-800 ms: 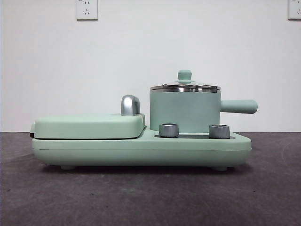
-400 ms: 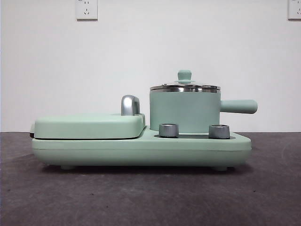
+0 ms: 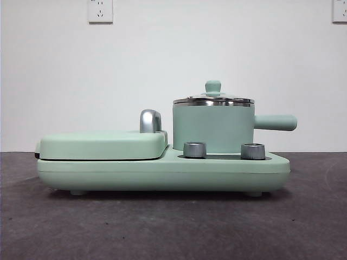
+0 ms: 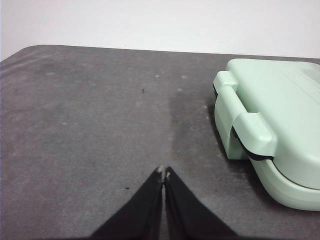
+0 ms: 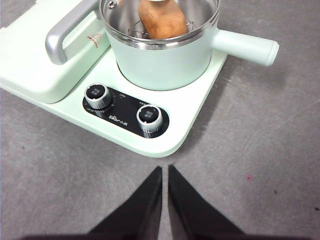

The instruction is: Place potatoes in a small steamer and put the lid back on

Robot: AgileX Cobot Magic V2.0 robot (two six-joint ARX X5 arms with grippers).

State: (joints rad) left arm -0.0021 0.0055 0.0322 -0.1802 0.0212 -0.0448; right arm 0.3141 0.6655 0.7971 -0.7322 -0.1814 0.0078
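A: What could the front view not show?

B: The potato: the small steamer's [image 3: 212, 129] green wall hid it completely. The appliance's base [image 3: 162, 172] also cut off the steamer's bottom edge behind the two knobs [image 3: 194, 149].

A: And the right wrist view?

B: The picture's edge cut off the far part of the steamer's rim [image 5: 160, 42] and the potato's [image 5: 161, 20] far end. The lid [image 5: 210, 17] showed only as its steel rim; its knob was mostly out of frame. The print beside the dials [image 5: 149, 119] was too small to read.

A: The left wrist view?

B: The griddle section [image 4: 272, 125] ran off the edge, so the steamer stayed out of sight.
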